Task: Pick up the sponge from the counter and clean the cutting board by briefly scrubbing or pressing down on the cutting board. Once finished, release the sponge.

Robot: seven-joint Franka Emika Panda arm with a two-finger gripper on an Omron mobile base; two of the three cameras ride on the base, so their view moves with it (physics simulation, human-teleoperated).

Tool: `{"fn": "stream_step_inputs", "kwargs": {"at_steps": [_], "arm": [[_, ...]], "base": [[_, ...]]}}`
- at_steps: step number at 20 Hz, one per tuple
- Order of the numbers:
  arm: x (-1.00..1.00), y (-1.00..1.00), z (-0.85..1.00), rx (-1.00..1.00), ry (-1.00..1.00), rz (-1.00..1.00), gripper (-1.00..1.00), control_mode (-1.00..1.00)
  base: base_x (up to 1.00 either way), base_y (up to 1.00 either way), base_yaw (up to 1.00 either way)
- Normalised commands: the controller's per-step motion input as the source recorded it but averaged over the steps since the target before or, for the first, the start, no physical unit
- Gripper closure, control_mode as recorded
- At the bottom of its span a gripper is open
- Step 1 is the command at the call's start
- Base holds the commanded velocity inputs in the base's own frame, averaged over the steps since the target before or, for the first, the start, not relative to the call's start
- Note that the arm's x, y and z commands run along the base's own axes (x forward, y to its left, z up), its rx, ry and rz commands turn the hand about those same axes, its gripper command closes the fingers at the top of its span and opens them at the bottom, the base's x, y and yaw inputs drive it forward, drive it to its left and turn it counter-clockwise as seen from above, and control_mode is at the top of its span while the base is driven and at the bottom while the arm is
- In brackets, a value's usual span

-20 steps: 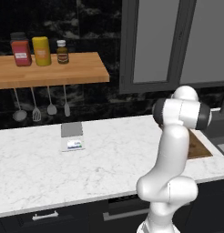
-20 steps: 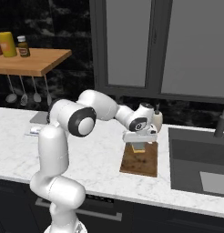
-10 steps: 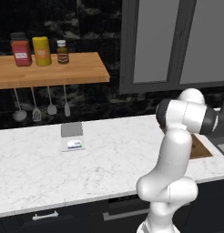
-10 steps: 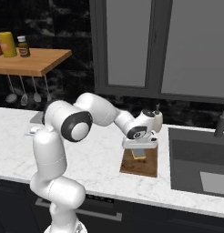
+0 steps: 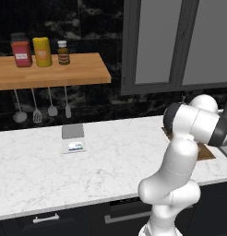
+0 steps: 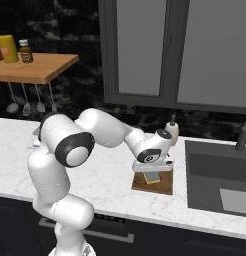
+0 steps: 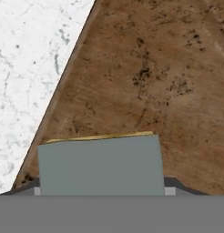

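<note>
The sponge [image 7: 100, 164] sits between the fingers of the gripper [image 6: 153, 172], its grey face toward the hand camera and a thin yellow edge along the far side. The fingers are closed onto it. Directly beneath the gripper lies the cutting board [image 6: 163, 184], and in the right base view the sponge [image 6: 152, 176] is down at the board's surface; actual contact cannot be confirmed. The counter [image 6: 112, 180] spreads out around the board, with the sink [image 6: 215, 185] just beyond the gripper's far side.
</note>
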Motion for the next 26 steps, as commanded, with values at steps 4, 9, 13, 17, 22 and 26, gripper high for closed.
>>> {"fn": "stream_step_inputs", "kwargs": {"at_steps": [4, 9, 13, 17, 22, 26], "arm": [[-0.09, -0.01, -0.19, 0.0, 0.0, -0.01, 1.0, -1.0], [0.0, -0.23, -0.09, 0.0, 0.0, -0.04, 1.0, -1.0], [0.0, -0.44, 0.0, 0.03, -0.01, -0.06, 1.0, -1.0], [-0.02, -0.36, 0.0, 0.03, -0.04, -0.02, 1.0, -1.0], [0.05, -0.12, 0.0, 0.0, -0.02, 0.0, 1.0, -1.0], [0.46, 0.0, 0.0, 0.0, 0.0, 0.0, 1.0, -1.0]], "base": [[0.0, 0.0, 0.0], [0.0, 0.0, 0.0], [0.0, 0.0, 0.0], [0.0, 0.0, 0.0], [0.0, 0.0, 0.0], [0.0, 0.0, 0.0]]}}
